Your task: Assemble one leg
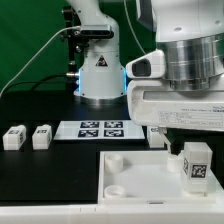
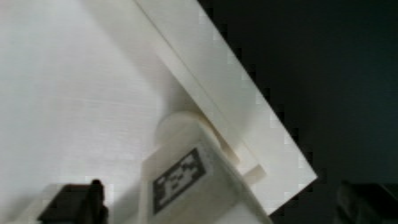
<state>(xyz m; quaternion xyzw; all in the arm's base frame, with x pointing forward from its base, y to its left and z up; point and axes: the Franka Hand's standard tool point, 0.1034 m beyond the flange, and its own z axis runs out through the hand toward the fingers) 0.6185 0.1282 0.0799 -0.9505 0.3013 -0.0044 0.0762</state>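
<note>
I counted four small white plastic rectangular legs: three point(image 1: 15, 137) point(image 1: 41, 136) loose near the marker board point(image 1: 100, 129), one leg point(image 1: 195, 165) upright in the large white square panel's point(image 1: 135, 175) corner. The gripper point(image 1: 186, 148) hung over it, jaws apart, empty.

Noted on black table point(image 1: 45, 165), exterior view: marker board point(image 1: 100, 129) lying flat near centre. At 9 o'clock from it, outer leg point(image 1: 14, 138) and inner leg point(image 1: 41, 137), small, white, tagged, side by side, not touching. At 5 o'clock, large white panel point(image 1: 130, 178), flat, near the board. At 12 o'clock, arm base point(image 1: 100, 80), standing.
</note>
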